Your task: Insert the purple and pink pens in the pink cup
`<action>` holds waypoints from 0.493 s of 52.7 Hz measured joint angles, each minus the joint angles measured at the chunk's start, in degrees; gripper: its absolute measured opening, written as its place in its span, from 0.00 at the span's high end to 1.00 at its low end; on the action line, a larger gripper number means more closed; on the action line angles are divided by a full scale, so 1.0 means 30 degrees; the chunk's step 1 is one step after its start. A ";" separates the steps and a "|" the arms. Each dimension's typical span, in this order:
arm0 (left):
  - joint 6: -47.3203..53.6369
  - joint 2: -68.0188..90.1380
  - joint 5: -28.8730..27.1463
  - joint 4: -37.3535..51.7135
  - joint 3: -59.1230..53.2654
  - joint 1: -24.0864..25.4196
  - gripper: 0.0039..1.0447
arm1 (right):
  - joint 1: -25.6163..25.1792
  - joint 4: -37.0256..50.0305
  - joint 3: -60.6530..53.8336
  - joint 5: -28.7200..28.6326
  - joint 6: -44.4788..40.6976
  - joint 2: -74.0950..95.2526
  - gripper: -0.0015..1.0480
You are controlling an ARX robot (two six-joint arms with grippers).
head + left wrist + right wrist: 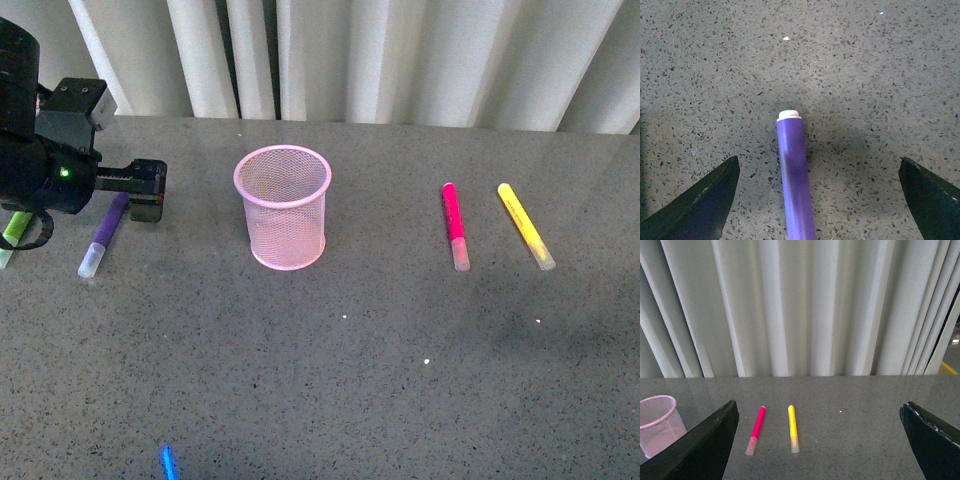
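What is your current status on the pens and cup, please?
Left gripper open, straddling purple pen, no grasp yet. Right gripper open, empty. Pink pen lying loose; pink cup empty. Nothing blocking the cup.

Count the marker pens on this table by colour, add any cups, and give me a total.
purple marker pen with a whitish cap: 1
magenta-pink marker pen with a whitish cap: 1
yellow marker pen: 1
lime-green marker pen, partly hidden at the left edge: 1
blue pen-like tip at the near edge, kind unclear: 1
pale-pink round wire-mesh cup: 1
Total: 6
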 joint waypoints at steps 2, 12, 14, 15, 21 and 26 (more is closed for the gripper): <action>0.0029 0.0131 -0.0007 -0.0051 0.0168 0.0029 0.06 | 0.0000 0.0000 0.0000 0.0000 0.0000 0.0000 0.07; 0.0080 0.0576 -0.0102 -0.0153 0.0714 0.0058 0.06 | 0.0000 0.0000 0.0000 0.0000 0.0000 0.0000 0.07; 0.0109 0.0678 -0.0109 -0.0197 0.0816 0.0058 0.06 | 0.0000 0.0000 0.0000 0.0000 0.0000 0.0000 0.07; 0.0124 0.0729 -0.0124 -0.0211 0.0867 0.0058 0.06 | 0.0000 0.0000 0.0000 0.0000 0.0000 0.0000 0.07; 0.0160 0.1253 -0.0277 -0.0576 0.1275 0.0044 0.06 | 0.0000 0.0000 0.0000 0.0007 0.0000 0.0000 0.07; 0.0168 0.1457 -0.0321 -0.0758 0.1603 0.0051 0.12 | 0.0000 0.0000 0.0000 0.0000 0.0000 0.0000 0.07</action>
